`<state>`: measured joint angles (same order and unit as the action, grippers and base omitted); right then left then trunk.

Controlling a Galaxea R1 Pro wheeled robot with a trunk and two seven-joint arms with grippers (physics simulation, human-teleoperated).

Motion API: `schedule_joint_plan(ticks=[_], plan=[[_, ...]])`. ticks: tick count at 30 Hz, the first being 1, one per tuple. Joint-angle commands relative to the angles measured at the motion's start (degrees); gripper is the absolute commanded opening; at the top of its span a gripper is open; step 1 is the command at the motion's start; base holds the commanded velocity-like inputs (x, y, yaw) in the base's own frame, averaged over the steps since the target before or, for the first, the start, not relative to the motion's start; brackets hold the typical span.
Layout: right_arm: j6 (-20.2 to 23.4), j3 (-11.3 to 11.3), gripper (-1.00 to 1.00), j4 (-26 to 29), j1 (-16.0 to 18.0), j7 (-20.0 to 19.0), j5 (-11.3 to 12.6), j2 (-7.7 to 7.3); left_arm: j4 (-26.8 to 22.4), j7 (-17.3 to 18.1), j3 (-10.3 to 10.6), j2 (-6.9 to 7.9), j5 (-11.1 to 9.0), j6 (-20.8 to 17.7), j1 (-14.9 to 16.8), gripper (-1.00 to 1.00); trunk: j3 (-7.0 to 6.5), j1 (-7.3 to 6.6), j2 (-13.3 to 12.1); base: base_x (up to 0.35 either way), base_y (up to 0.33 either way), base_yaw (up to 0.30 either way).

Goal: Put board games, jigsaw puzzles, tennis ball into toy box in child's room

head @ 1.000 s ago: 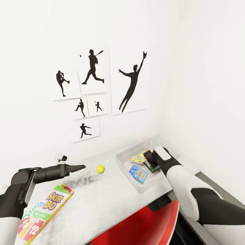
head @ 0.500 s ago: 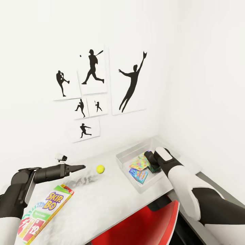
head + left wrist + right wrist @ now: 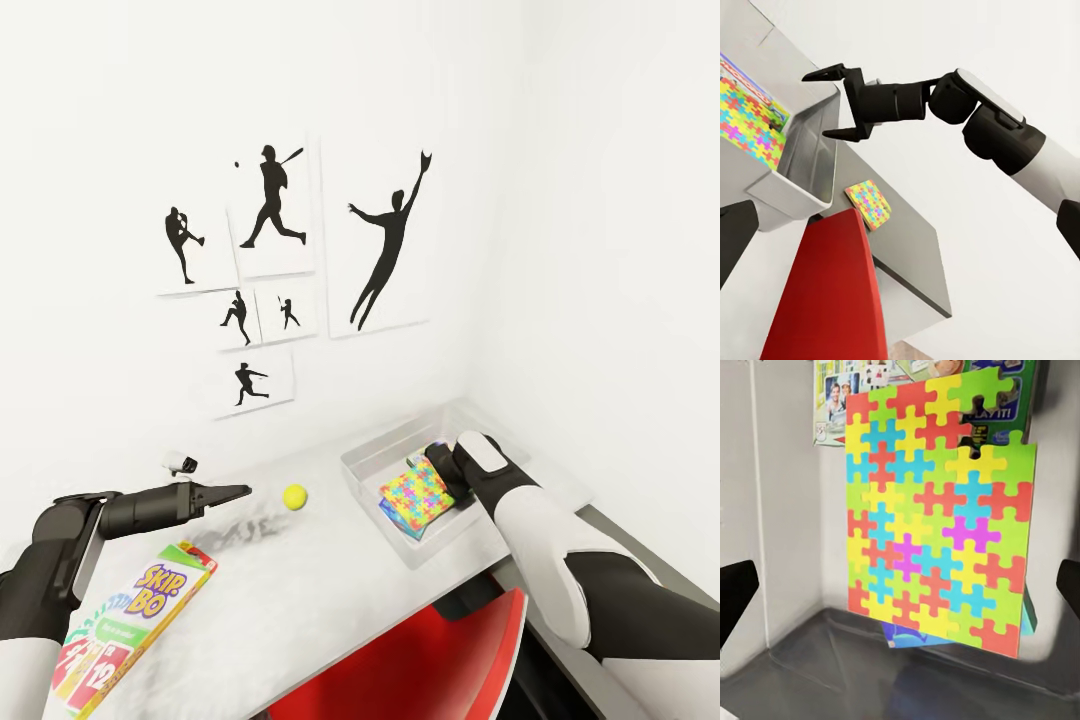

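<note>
Your tabletop [image 3: 300, 590] is pale grey and runs into a white corner with ball-player pictures [image 3: 275, 270] on the wall. A red chair [image 3: 420, 660] sits under its near edge. The bin [image 3: 372, 462] stands by the right wall, with a puzzle [image 3: 420, 492] lying on the games inside. Your right hand [image 3: 832, 103] is open above the bin's rim. A second puzzle [image 3: 868, 204] lies past the bin. Your left hand [image 3: 235, 492] is open, near the ball [image 3: 294, 496]. The SKIP-BO box [image 3: 130, 625] lies at the front left edge. The middle is free.
</note>
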<state>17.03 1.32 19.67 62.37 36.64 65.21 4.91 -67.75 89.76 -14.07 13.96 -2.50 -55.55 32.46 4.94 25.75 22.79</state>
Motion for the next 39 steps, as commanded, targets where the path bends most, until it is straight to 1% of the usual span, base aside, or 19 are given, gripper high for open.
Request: schedule_joint_plan(ticks=[1, 7, 10, 12, 14, 15, 18, 21, 23, 28, 39], plan=[[0.37, 0.13, 1.0, 0.23, 0.04, 0.25, 0.0, -0.05, -0.01, 0.24, 0.01, 0.02, 0.04, -0.61, 0.04, 1.0, 0.13, 0.04, 0.13, 0.0, 0.0, 0.0], [0.68, 0.15, 1.0, 1.13, 0.37, 0.03, 0.02, -1.0, -0.01, 0.24, 0.01, 0.02, 0.04, -0.61, 0.03, 1.0, 0.13, 0.04, 0.13, 0.0, 0.0, 0.0], [0.98, 0.09, 1.0, 4.06, 0.68, 0.23, 0.02, -1.23, -0.01, 0.24, 0.01, 0.02, 0.04, -0.61, 0.01, 1.0, 0.13, 0.04, 0.13, 0.0, 0.0, 0.0], [1.82, -0.08, 1.0, 7.11, 0.75, 0.45, 0.01, -1.28, -0.01, 0.24, 0.01, 0.02, 0.04, -0.61, 0.0, 1.0, 0.13, 0.04, 0.13, 0.0, 0.0, 0.0], [4.62, -0.31, 1.0, 11.11, 0.8, 0.58, 0.06, -1.32, -0.01, 0.24, 0.01, 0.02, 0.04, -0.61, 0.01, 1.0, 0.13, 0.04, 0.13, 0.0, 0.0, 0.0], [5.56, -0.36, 1.0, 12.02, 0.8, 0.59, 0.07, -1.31, -0.01, 0.24, 0.01, 0.02, 0.04, -0.61, 0.02, 1.0, 0.13, 0.04, 0.13, 0.0, 0.0, 0.0], [11.54, -0.39, 1.0, 15.87, 0.82, 0.5, 0.13, -1.31, -0.01, 0.24, 0.01, 0.02, 0.04, -0.61, 0.05, 1.0, 0.13, 0.04, 0.13, 0.0, 0.0, 0.0], [14.69, -0.29, 1.0, 17.99, 0.85, 0.45, 0.25, -1.34, -0.01, 0.24, 0.01, 0.02, 0.04, -0.6, 0.04, 1.0, 0.13, 0.04, 0.13, 0.0, 0.0, 0.0], [15.72, -0.07, 1.0, 19.35, 0.85, 0.27, 0.46, -1.36, -0.01, 0.24, 0.01, 0.02, 0.04, -0.58, 0.05, 1.0, 0.13, 0.04, 0.13, 0.0, 0.0, 0.0], [16.68, 0.2, 1.0, 21.84, 0.76, 0.17, 0.83, -1.26, -0.01, 0.24, -0.01, 0.02, 0.04, -0.58, 0.04, 1.0, 0.13, 0.04, 0.13, 0.0, 0.0, 0.0], [16.77, -0.11, 1.0, 23.58, 0.74, 0.37, 0.77, -0.78, -0.01, 0.24, -0.06, 0.02, 0.04, -0.61, 0.02, 1.0, 0.07, 0.04, 0.13, 0.0, 0.0, 0.026]])
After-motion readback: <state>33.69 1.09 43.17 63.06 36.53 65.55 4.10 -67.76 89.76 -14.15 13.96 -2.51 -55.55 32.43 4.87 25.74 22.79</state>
